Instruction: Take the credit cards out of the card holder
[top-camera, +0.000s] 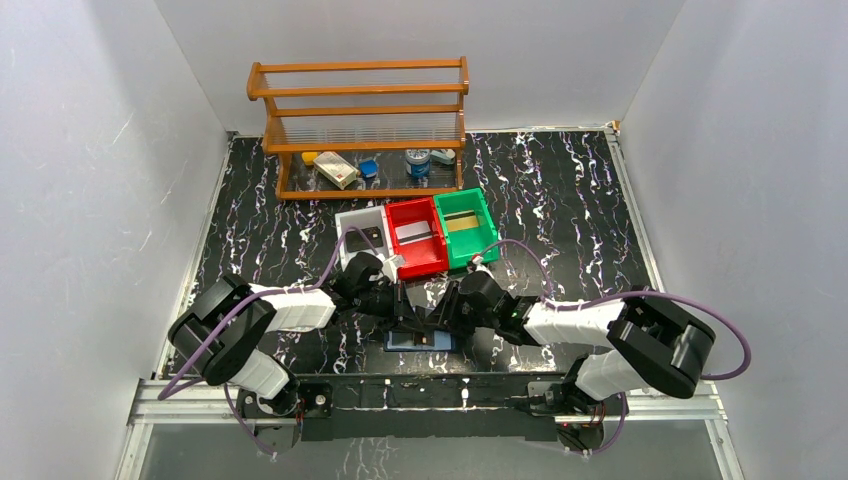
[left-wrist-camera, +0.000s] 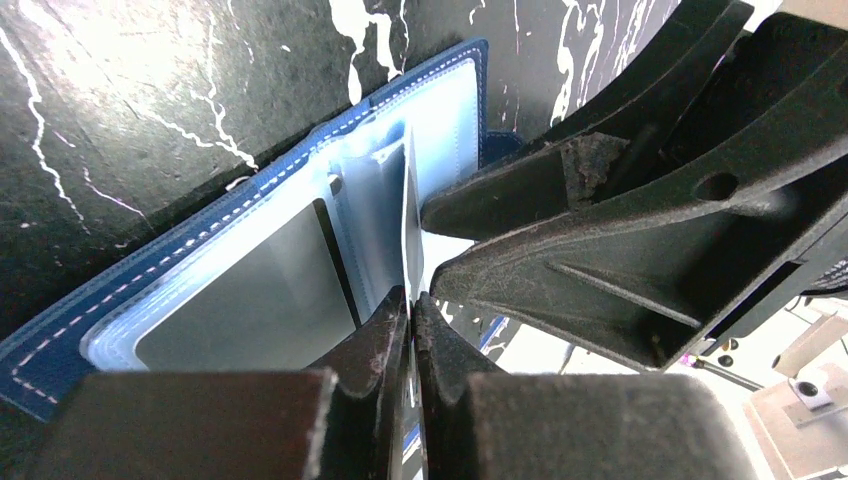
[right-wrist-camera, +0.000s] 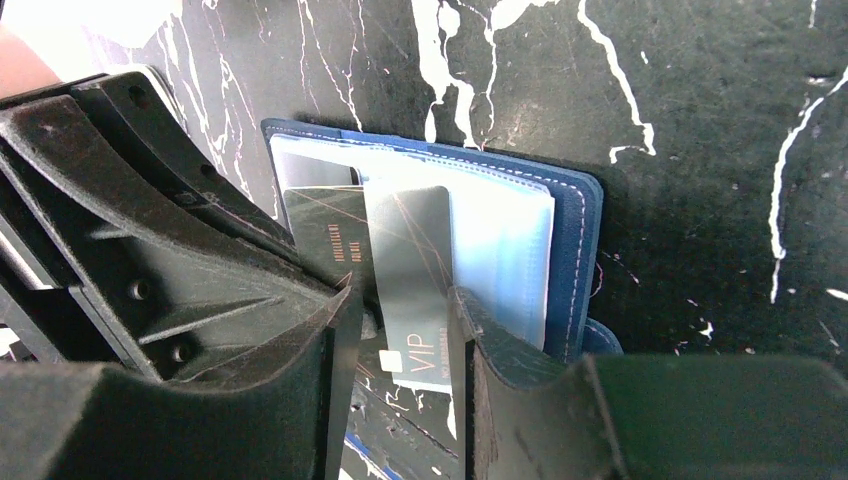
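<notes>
**Navy card holder between 2 end effectors**

Navy outside and pale blue inside, the card holder (top-camera: 420, 342) lies open and flat on the black marbled bench (top-camera: 560, 200). It sits directly under both end effectors, which meet over it from opposite sides.

The left end effector (left-wrist-camera: 411, 318) is closed almost completely. Its 2 fingertips pinch a thin clear sleeve (left-wrist-camera: 411, 215) that stands up on edge from the holder's fold.

Just to its right, the right end effector (right-wrist-camera: 403, 300) is about half open, with 1 finger on each side of a dark card (right-wrist-camera: 410, 265) marked VIP. That card sticks partway out of the holder toward the wrist. Its long edges run at or just beside the finger pads, and I cannot tell whether they press on it.

A 2nd dark card (right-wrist-camera: 325, 235) lies left of the VIP card, partly hidden by the left end effector's body.

Beyond both end effectors, away from the arm bases, stand a white bin (top-camera: 345, 225), a red bin (top-camera: 425, 266) and a green bin (top-camera: 472, 251). Behind those is a wooden rack (top-camera: 360, 120).
</notes>
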